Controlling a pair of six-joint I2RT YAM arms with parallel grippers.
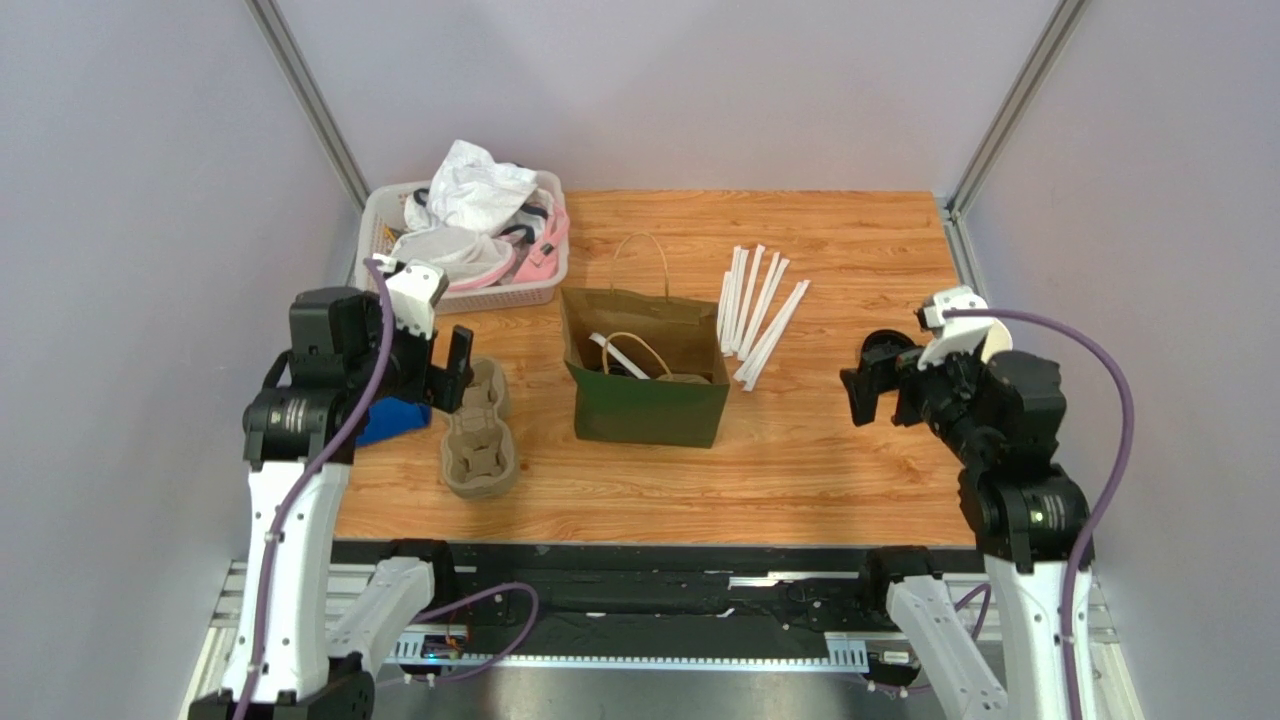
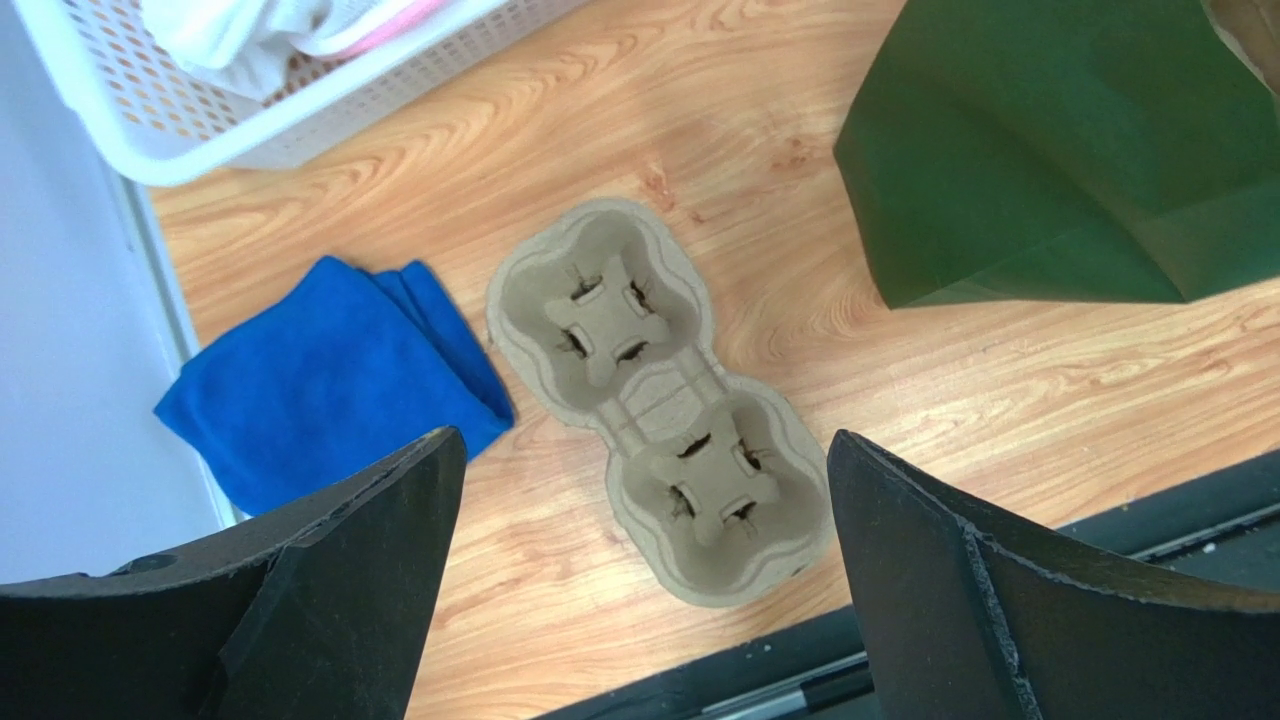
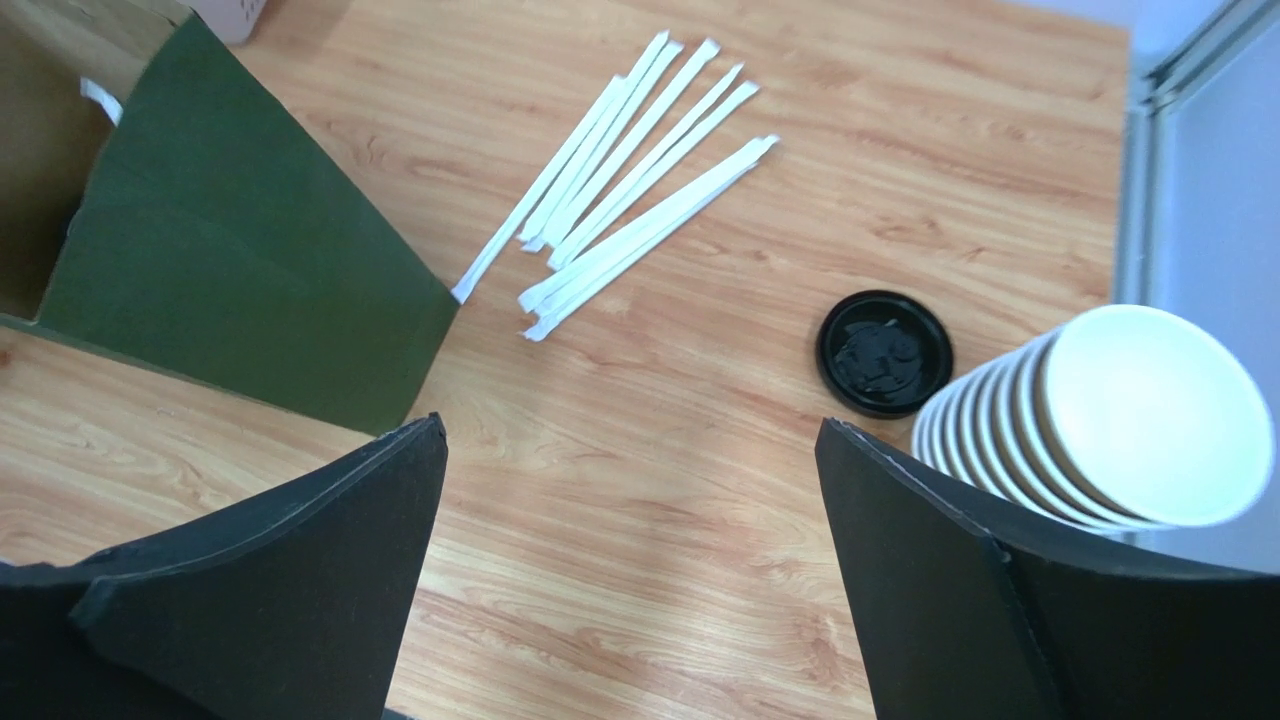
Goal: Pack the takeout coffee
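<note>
Round black lid (image 3: 884, 353) lying flat, just beside nested brown paper cups (image 3: 1052, 435)

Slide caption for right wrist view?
Open right gripper above the table: green bag at left, wrapped straws, a black lid beside stacked paper cups.

pulp carrier (image 2: 658, 402) beside blue cloth (image 2: 323, 375) | straws (image 3: 631, 173) right of green bag (image 1: 649, 408) | basket (image 2: 211, 128) far-left

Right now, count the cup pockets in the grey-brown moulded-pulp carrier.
2. The far pocket sits beside the folded blue cloth; the near pocket sits by the wooden table's front edge. Neither is hidden.
</note>
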